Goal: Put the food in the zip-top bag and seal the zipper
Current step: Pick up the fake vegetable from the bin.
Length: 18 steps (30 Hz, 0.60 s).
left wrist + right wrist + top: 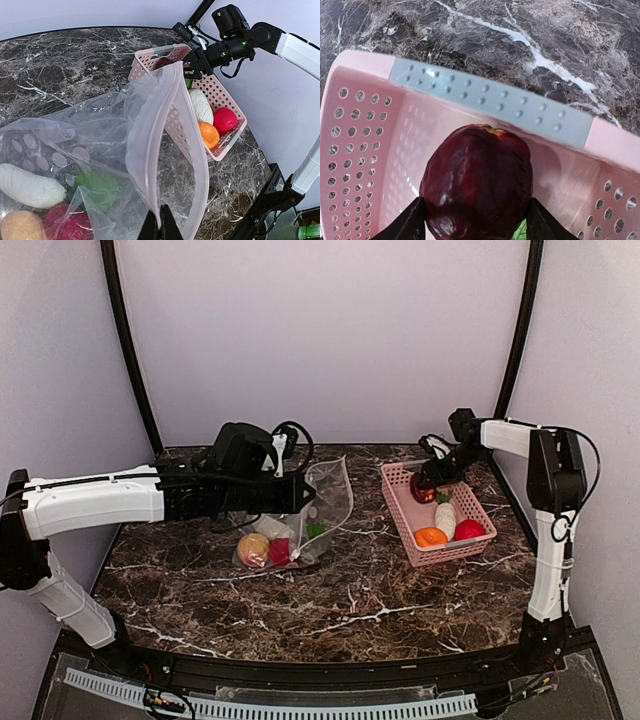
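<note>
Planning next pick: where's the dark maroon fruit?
The dark maroon fruit sits at the far end of the pink basket, on the right in the top view, flanked by the right pincer.

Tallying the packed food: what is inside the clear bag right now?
Inside the zip-top bag: a white oblong piece, a tan round one, a red one and something green. Anything beneath them is hidden.

I log: zip-top bag [335,490], clear, crinkly, left of pink basket [397,510], mouth gaping. Inside: tan fruit [253,548], red fruit [279,551], white oblong [272,528], green piece [316,530]. Its zipper [136,150]: pinkish strip, unsealed. In basket: dark maroon fruit [423,490] at far end, white root [445,520], orange fruit [431,536], red ball [469,530].
</note>
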Each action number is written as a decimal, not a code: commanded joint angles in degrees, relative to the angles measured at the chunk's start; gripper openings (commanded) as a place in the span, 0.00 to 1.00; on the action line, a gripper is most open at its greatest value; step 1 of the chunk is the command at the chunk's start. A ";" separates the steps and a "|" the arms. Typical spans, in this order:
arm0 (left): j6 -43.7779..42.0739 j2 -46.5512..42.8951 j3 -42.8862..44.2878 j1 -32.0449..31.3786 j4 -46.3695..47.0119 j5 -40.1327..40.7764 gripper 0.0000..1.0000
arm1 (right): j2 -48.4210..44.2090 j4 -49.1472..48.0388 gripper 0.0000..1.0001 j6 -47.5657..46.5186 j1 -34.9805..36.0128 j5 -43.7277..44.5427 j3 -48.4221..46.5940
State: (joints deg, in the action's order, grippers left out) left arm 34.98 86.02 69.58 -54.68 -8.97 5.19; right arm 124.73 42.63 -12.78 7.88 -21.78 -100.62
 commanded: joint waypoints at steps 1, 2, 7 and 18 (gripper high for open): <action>0.33 -1.24 -0.30 -0.08 0.98 -0.41 0.01 | -5.61 -0.33 0.55 0.38 0.47 -1.10 2.88; 0.41 -1.15 -0.25 -0.08 1.11 -0.43 0.01 | -6.81 -0.40 0.55 0.38 0.47 -1.15 3.58; 0.60 -0.85 -0.38 -0.11 1.37 -0.36 0.01 | -13.68 -0.50 0.54 0.16 0.47 -1.78 7.19; 0.92 0.97 -0.27 -0.08 3.62 -0.48 0.01 | -31.09 1.81 0.53 -0.08 2.77 -18.53 13.27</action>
State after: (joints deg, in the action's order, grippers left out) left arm 35.48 86.46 69.58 -54.68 -7.25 4.95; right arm 98.50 43.77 -12.80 8.47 -31.51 -88.55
